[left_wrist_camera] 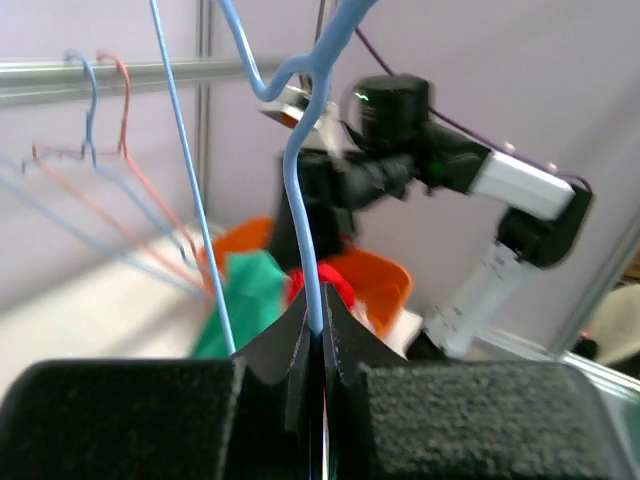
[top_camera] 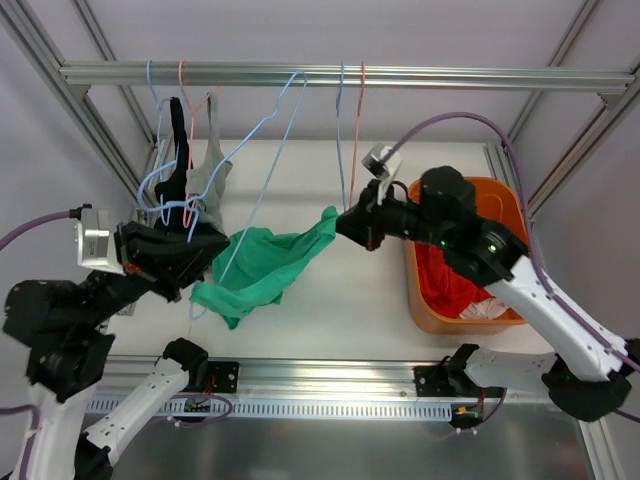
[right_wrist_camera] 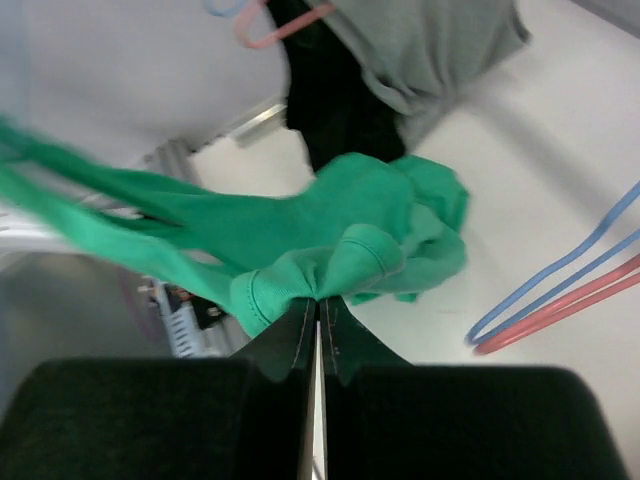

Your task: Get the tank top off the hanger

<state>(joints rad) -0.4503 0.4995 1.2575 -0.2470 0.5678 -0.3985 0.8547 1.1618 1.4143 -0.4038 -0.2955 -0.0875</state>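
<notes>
From above: green tank top (top_camera: pixel 262 268) stretched in the air over the desk (top_camera: pixel 350 310), to the left of the orange basket (top_camera: pixel 502 192). Gripped at the end nearest the basket by the right jaws, with the right arm (top_camera: pixel 520 285) reaching across the basket. At the end far from the basket, met by the left jaws of the left arm (top_camera: pixel 60 320). Cannot tell from this view what exactly is pinched there. Blue hanger (top_camera: pixel 270 130) hooked on the rail (top_camera: pixel 330 75) to the left of the basket, slanting down across the cloth. Grey garment (top_camera: pixel 212 175) and black garment (top_camera: pixel 178 125) hanging still farther left of the basket.

Left wrist view settles the doubt: left jaws shut tight on the bare wire of the blue hanger (left_wrist_camera: pixel 303 220), not on cloth. Beyond the wire, blurred: right arm (left_wrist_camera: pixel 420 160), a piece of tank top (left_wrist_camera: pixel 245 290), the basket (left_wrist_camera: pixel 385 280).

Right wrist view shows the other grip close: right jaws closed on a folded hem of the tank top (right_wrist_camera: pixel 340 230). Remaining cloth pulled away from the basket in long strips, above the desk (right_wrist_camera: pixel 540 150).
</notes>
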